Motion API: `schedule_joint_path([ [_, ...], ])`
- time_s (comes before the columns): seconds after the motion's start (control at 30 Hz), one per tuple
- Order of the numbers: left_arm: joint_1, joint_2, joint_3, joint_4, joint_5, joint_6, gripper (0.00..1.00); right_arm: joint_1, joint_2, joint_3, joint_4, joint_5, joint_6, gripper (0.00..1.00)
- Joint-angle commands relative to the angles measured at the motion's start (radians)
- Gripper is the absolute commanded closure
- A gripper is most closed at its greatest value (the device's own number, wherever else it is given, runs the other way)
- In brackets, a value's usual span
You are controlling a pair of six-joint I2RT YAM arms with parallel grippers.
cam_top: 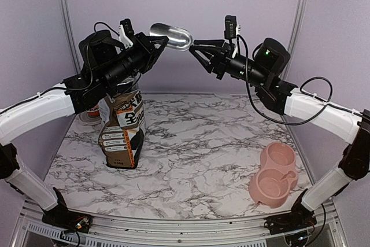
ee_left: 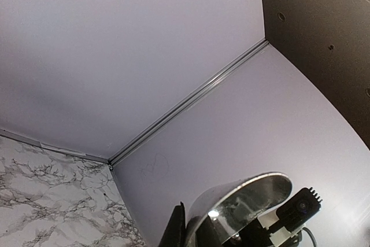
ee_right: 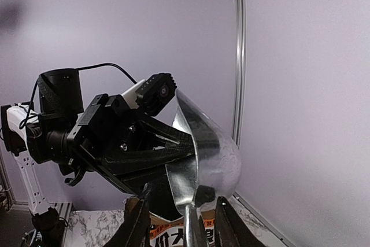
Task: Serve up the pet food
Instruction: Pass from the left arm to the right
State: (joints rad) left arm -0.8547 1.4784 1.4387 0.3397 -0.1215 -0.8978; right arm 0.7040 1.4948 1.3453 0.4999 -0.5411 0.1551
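The left hand [cam_top: 161, 41] pinches the metal scoop [cam_top: 173, 36] aloft, the right hand [cam_top: 195, 47] at its far end; the pet food, unseen, is presumably loose in the soft paper bag [cam_top: 122, 131] on the desk [cam_top: 202, 137], and the pink bowl [cam_top: 274, 174] is empty. The left wrist view shows the scoop [ee_left: 243, 201] slick and rigid. In the right wrist view the right hand [ee_right: 179, 224] stands part-open astride the thin handle [ee_right: 192, 227], the likeliest hold.

White, grey-veined marble-look table [cam_top: 196, 143]. Left side: brown-and-black pet food bag [cam_top: 122, 134], upright. Just behind, far left: small dish [cam_top: 88, 117], partly hidden. Near right: pink double bowl [cam_top: 273, 174], well apart from bag.
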Motion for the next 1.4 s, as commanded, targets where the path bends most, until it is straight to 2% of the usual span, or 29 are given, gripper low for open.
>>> schedule_joint_path([
  [0.0,-0.001,-0.007,0.005,0.047,0.009,0.008,1.00,0.008,0.013,0.045,-0.007,-0.001,-0.002,0.67],
  [0.23,-0.002,-0.009,0.003,0.047,0.005,0.013,1.00,0.008,0.007,0.042,-0.006,-0.014,0.003,0.75],
  [0.67,-0.002,-0.009,0.004,0.047,-0.002,0.021,1.00,0.006,-0.011,0.033,0.014,-0.045,0.024,0.69],
  [1.2,-0.002,-0.022,-0.007,0.047,-0.011,0.030,1.00,-0.011,-0.030,0.007,0.080,-0.098,0.087,0.72],
  [1.37,-0.001,-0.023,-0.009,0.047,-0.014,0.030,1.00,-0.010,-0.027,0.010,0.078,-0.105,0.091,0.76],
])
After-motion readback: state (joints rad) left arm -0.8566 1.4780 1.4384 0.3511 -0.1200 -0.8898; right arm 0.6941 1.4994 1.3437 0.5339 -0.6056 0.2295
